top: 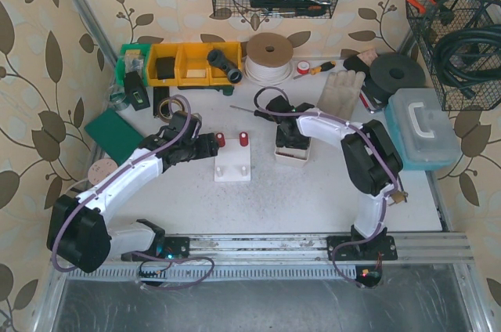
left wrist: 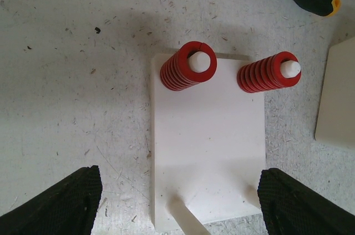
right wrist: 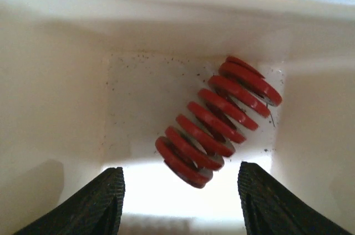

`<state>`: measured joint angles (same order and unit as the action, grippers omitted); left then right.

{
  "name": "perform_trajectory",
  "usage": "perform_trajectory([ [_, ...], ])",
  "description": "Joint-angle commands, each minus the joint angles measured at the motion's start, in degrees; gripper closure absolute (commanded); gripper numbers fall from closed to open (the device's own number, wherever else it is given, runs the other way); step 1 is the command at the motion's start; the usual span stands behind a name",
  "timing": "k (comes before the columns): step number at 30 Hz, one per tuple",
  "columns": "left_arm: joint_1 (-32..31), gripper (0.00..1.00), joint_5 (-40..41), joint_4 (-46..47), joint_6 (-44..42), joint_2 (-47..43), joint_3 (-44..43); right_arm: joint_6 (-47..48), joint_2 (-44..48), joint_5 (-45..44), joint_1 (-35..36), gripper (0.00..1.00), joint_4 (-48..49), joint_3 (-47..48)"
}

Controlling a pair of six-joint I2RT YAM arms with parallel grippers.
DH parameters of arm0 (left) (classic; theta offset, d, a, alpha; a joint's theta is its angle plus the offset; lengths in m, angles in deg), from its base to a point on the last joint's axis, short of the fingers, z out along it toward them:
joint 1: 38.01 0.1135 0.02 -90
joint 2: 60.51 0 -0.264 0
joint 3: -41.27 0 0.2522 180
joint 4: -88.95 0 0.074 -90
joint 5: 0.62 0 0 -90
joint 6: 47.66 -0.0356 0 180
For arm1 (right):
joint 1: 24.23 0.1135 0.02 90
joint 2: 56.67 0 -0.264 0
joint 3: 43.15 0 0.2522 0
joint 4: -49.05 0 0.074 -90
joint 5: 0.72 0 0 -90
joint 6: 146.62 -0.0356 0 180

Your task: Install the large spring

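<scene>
Pickup first: the large spring [right wrist: 219, 118] lies slanted, 7 to 1 o'clock, in the white bin [right wrist: 55, 107] under the open right gripper [right wrist: 180, 171], which should turn square across the coils. The left gripper [left wrist: 178, 175] hangs open.

The left pincer [left wrist: 182, 204]: jaws apart, hovering beside the far left corner of the white rectangular peg plate [left wrist: 208, 146]. A bare white peg [left wrist: 186, 219] rises in line with the gap. Ahead, left red coil spring [left wrist: 187, 67] and right red coil spring [left wrist: 270, 74] occupy the far pegs. Free passage over the speckled grey tabletop [left wrist: 72, 80] to the left.

The right pincer [right wrist: 178, 199]: jaws apart inside white plastic box [right wrist: 55, 91], walls close either side. A loose red coil spring [right wrist: 219, 118] lies slanted ahead-right; bare floor ahead-left.
</scene>
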<state>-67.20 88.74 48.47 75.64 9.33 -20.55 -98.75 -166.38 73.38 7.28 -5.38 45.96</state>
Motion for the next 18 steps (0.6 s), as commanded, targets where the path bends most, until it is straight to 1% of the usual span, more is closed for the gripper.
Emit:
perform_trajectory([
  [1, 0.8, 0.20, -0.8, 0.8, 0.7, 0.0, -1.3, -0.4, 3.4, -2.3, 1.2, 0.42, -0.8, -1.4],
  [3, 0.8, 0.20, -0.7, 0.8, 0.7, 0.0, -1.3, -1.6, 3.3, -3.6, 1.2, 0.42, -2.1, -1.4],
  [5, 0.8, 0.20, -0.8, 0.7, 0.7, -0.1, -1.3, -3.4, 2.0, -4.9, 1.0, 0.40, -3.7, -0.7],
  [8, 0.8, 0.20, -0.8, 0.7, 0.7, -0.3, -1.2, -6.9, 0.7, -5.2, 0.2, 0.32, -4.8, 0.3],
  [10, 0.9, 0.20, -0.7, 0.7, 0.8, -0.5, -1.2, -9.1, 0.2, -5.2, -0.3, 0.29, -4.6, 0.5],
  [15, 0.9, 0.20, -0.7, 0.8, 0.9, -0.5, -1.1, -13.9, -1.5, -5.2, -0.5, 0.29, -4.4, 2.2],
  [18, 0.9, 0.20, -0.8, 0.7, 0.8, -0.3, -1.1, -14.7, -3.1, -5.1, -0.6, 0.32, -4.1, 3.8],
])
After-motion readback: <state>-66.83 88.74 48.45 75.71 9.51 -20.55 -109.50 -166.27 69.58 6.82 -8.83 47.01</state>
